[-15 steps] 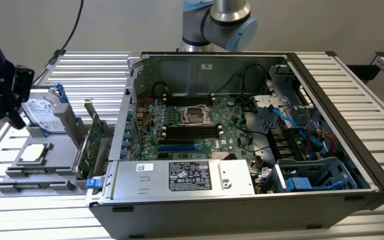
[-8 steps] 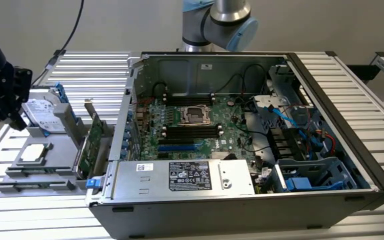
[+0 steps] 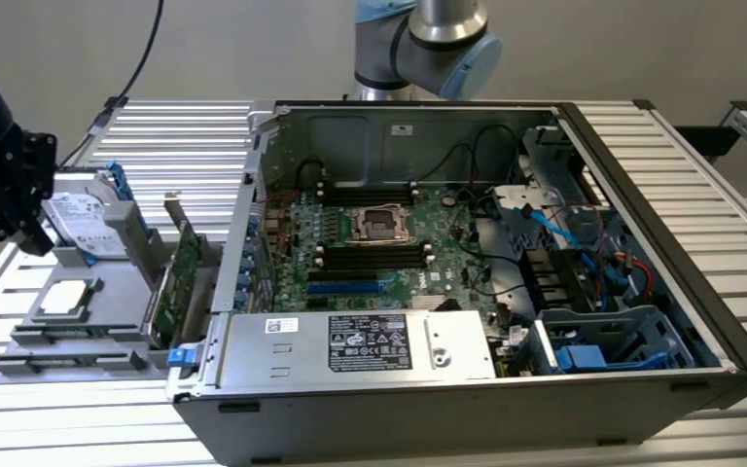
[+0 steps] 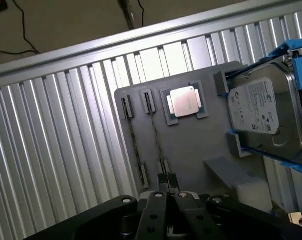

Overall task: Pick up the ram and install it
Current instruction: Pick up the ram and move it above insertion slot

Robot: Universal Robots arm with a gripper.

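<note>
The gripper hangs above a grey tray that lies on the slatted metal table, at the exterior view's left of the open computer case. Its two black fingers are pressed together with nothing between them. In the wrist view the fingertips sit over the near end of the tray, in line with one of two thin dark strips that run between pairs of small clips. The strips are seen edge-on, so it is hard to be sure, but the one nearest the fingertips looks like the ram, standing on its long edge in its holder and not touched by the fingers. Just beside the clips, a square silver processor rests flat in a pocket of the tray. Beyond it a silver hard drive with blue rails leans upright in a bracket. In the exterior view a tall green card stands on edge on the tray, beside the case wall. Inside the case the green motherboard lies exposed, with dark memory slots on both sides of the central socket.
</note>
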